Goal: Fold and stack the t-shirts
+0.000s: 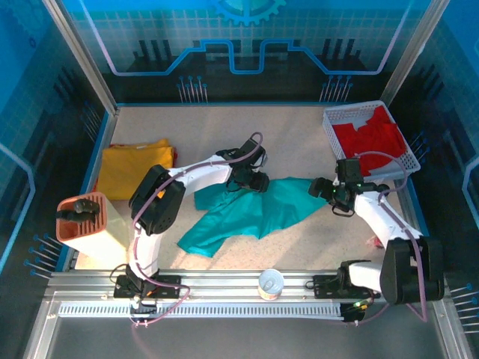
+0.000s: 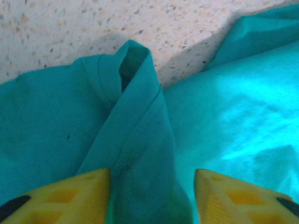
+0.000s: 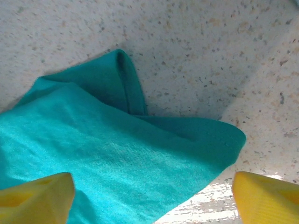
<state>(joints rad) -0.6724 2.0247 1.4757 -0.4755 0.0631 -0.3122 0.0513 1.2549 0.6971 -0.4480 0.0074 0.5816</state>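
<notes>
While the teal-green t-shirt (image 1: 254, 213) lies rumpled on the table (image 1: 224, 127), I judge the step in hand to be getting hold of it at 2 points so it can be spread flat for folding.

On the left wrist view, the left gripper (image 2: 152, 196) stands about half open, with a raised ridge of teal cloth running up between its 2 fingers (image 2: 70, 196). The ridge fills most of the gap. I cannot tell whether the pads are pressing it or only straddling it.

The right gripper (image 3: 154, 196) has its jaws wide apart and holds nothing. A folded-over corner of the same shirt lies ahead of and between its fingers (image 3: 37, 196), with bare table off the right-hand finger.

The mustard-yellow t-shirt (image 1: 135, 170) lies well apart, out past the left fingers. The red t-shirt (image 1: 374, 138) sits in the white basket (image 1: 352, 114), beyond the right fingers.

Next, I would want the left fingers to pinch that ridge firmly. The right fingers need to come down over the corner edge and close on 1 layer only. Then both can draw apart to flatten the cloth.
</notes>
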